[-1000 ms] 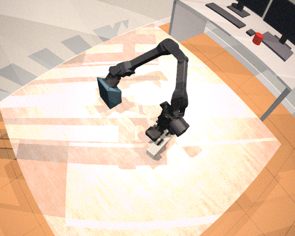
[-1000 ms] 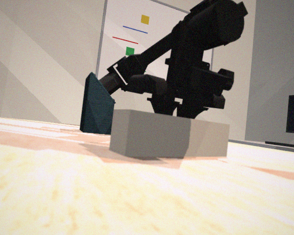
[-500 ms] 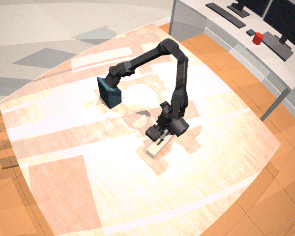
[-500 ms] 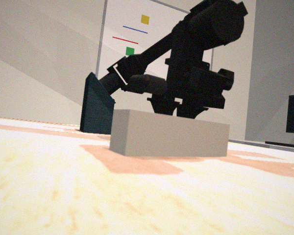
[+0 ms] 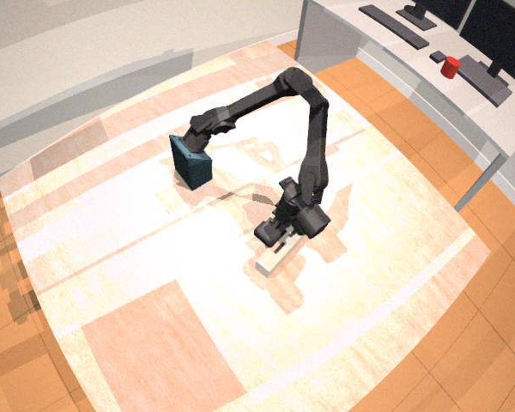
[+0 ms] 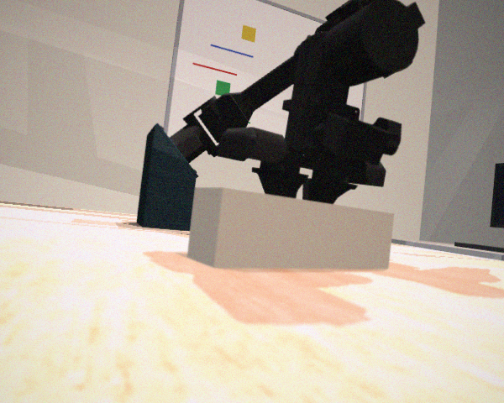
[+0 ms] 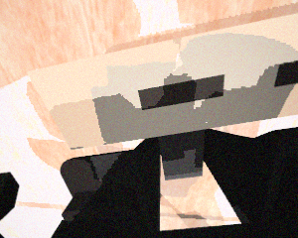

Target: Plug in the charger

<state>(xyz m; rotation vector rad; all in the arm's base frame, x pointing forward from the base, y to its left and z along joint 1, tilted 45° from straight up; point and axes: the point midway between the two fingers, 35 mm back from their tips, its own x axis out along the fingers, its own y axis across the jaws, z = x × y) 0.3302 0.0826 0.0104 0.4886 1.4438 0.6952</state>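
The pale power strip [image 5: 269, 263] [image 6: 296, 236] [image 7: 79, 119] lies on the table under the gripper. Its top shows a dark recess [image 5: 279, 247] [image 7: 209, 87] and, at the right edge of the wrist view, a second dark recess [image 7: 292, 72]. My gripper [image 6: 300, 197] [image 7: 173, 132] points down at the strip and is shut on the dark charger [image 7: 183, 161]. In the wrist view the charger body stands between the fingers, at the strip's near long edge. The prongs are hidden, so I cannot tell whether they touch an outlet.
The arm's dark teal base [image 5: 190, 168] [image 6: 165, 186] stands on the table behind the strip. A separate desk [image 5: 408, 57] with monitors, a keyboard [image 5: 393, 25] and a red cup [image 5: 450, 68] is beyond the table. A whiteboard [image 6: 200, 26] hangs behind the arm.
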